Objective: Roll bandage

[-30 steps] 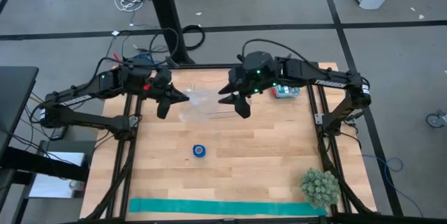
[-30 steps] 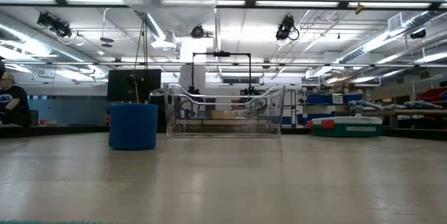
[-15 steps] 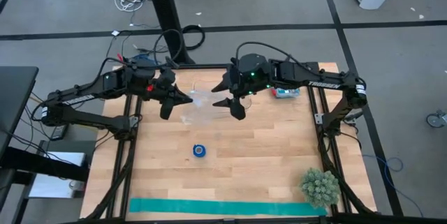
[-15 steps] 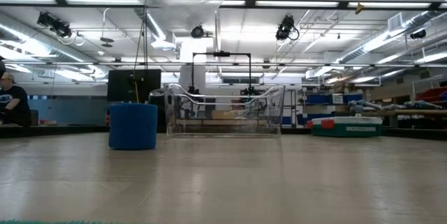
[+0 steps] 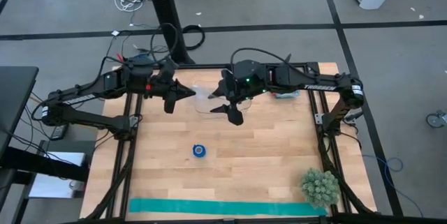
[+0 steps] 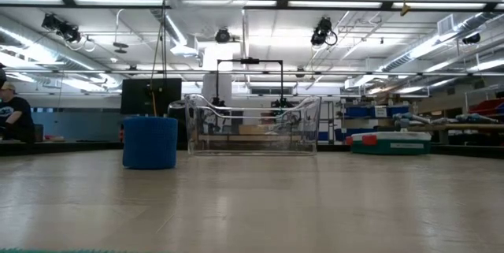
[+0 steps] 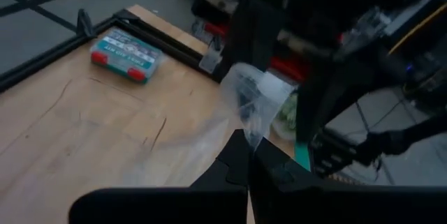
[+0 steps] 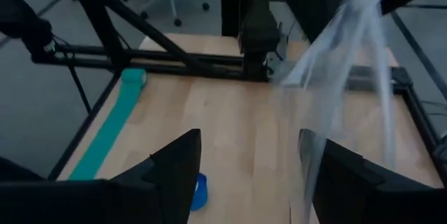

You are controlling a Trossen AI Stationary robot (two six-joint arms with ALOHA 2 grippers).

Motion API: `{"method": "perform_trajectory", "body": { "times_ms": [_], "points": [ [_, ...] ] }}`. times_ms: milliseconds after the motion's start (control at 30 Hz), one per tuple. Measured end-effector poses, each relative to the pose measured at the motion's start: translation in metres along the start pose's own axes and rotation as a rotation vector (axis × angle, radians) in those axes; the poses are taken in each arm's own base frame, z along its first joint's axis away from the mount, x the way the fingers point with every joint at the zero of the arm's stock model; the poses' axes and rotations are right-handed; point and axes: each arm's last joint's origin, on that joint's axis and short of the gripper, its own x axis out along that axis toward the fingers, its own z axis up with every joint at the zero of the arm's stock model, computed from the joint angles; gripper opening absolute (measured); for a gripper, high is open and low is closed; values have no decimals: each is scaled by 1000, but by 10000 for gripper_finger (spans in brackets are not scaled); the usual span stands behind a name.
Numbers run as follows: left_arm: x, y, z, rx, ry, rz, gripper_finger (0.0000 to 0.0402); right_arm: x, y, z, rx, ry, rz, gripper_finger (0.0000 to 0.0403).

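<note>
Blue bandage (image 5: 200, 151) roll stands untouched below both raised hands.

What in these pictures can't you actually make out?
Clear bag: blurred in the left wrist view, so whether anything is inside is unclear.
Small box: lettering too small to read; in the high view the right arm covers part of it.
Bandage roll: too small in the high view to show its loose end; the low view shows one side only.
</note>
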Motion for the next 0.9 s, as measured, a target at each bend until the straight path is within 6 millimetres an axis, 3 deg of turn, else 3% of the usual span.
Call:
{"method": "perform_trajectory", "body": {
  "times_ms": [367,633,900],
  "points": [
    [19,2,0,-243,39,-36,1,19,-1,-5,-133,11,-3,231],
    [34,6,0,-242,29,-8,2,33,1,-11,-21,33,36,225],
    [49,10,-3,-252,56,9,2,34,18,-8,-151,7,84,211]
  ]
}}
